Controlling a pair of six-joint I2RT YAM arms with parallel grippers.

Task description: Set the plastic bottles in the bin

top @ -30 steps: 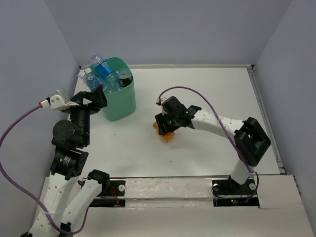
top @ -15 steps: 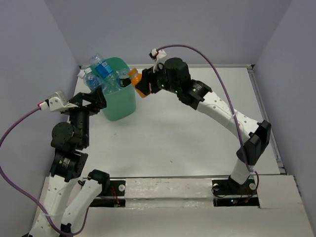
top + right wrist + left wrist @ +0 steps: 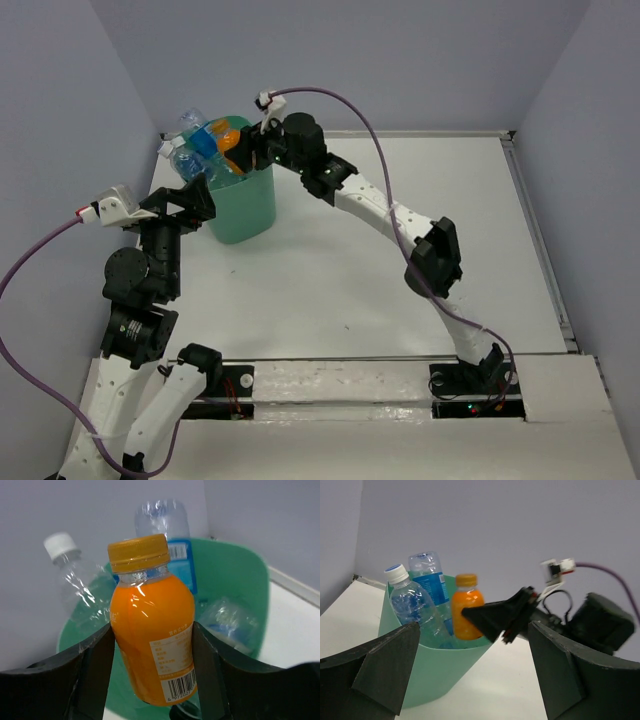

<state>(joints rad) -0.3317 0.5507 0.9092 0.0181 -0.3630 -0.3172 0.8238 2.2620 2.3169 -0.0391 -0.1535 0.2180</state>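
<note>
Orange bottle [image 3: 152, 625], upright, orange cap on top, barcode label low on the side: clamped at the body between the two black fingers [image 3: 95, 675] of the right gripper [image 3: 245, 152], jaws about half closed around it. Held over the mouth of the bin [image 3: 245, 212], near the middle of the opening, with the right arm stretched long across the table [image 3: 500, 220] from the near right corner. Base about level with the rim in the left wrist view; contact with anything below not discernible.

Crowded inside the bin. Just beside the held bottle, toward the far-left rim: white-capped clear bottle [image 3: 412, 605], leaning, neck well above the rim. Behind that, blue-labelled clear bottle [image 3: 432, 577], reaching higher again. Lower down, against the right inner wall: crumpled clear bottle [image 3: 227, 622]. Bare green inner wall showing beneath and to either side of the orange one.

Left gripper [image 3: 198, 195]: spread wide, nothing between the fingers, close beside the bin's near-left wall, facing the bin, apart from the bottles. Purple cable [image 3: 340, 95] arching from the right wrist above the table. Bin placed toward the far-left corner of the table, grey walls [image 3: 400, 60] behind.
</note>
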